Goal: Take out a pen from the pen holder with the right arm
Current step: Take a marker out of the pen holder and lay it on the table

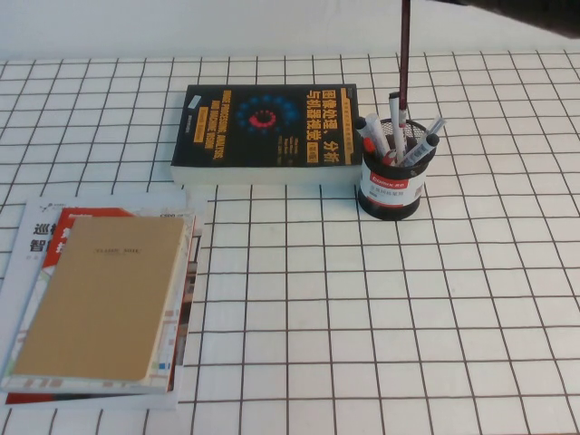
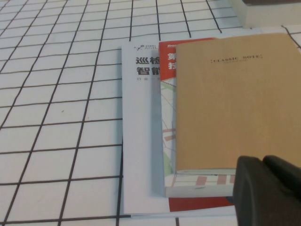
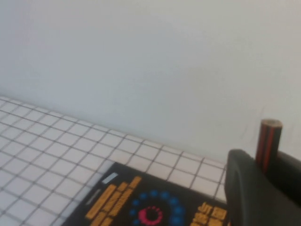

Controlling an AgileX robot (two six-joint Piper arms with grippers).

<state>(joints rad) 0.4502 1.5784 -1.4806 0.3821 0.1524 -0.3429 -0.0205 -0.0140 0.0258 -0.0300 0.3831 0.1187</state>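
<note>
Nearest the camera, in the lower left of the high view, a tan notebook (image 1: 104, 299) lies on top of a stack of booklets (image 1: 36, 227). A red-and-white cover and a white sheet with dark characters show past its edges. All of it rests flat on the desk (image 1: 362, 317), which is white with a dark grid. The left gripper (image 2: 265, 188) appears only in its own wrist view, a dark mass hanging in front of the near edge of the notebook. Whether it is clenched or released I cannot tell.

In the upper middle of the high view lies a dark book (image 1: 267, 131) with yellow lettering and a ring of blue dots around a red centre, flat and apart from the stack. Just beside its right edge stands the pen holder (image 1: 390, 186), an upright black mesh cup with a red-and-white label. Several other pens (image 1: 396, 122) lean out of it.

The pen (image 1: 404, 63), a thin dark red shaft, stands upright above the holder and runs out of the top edge of the frame. Its lower end is among the other pens at the cup's mouth, and whether it has cleared the rim I cannot tell. The right gripper (image 3: 265, 172) is beyond that top edge. In its wrist view its dark jaws are clenched on the pen, whose red-and-black striped end pokes out just past them. The dark book and a pale wall (image 3: 141, 56) show beyond.
</note>
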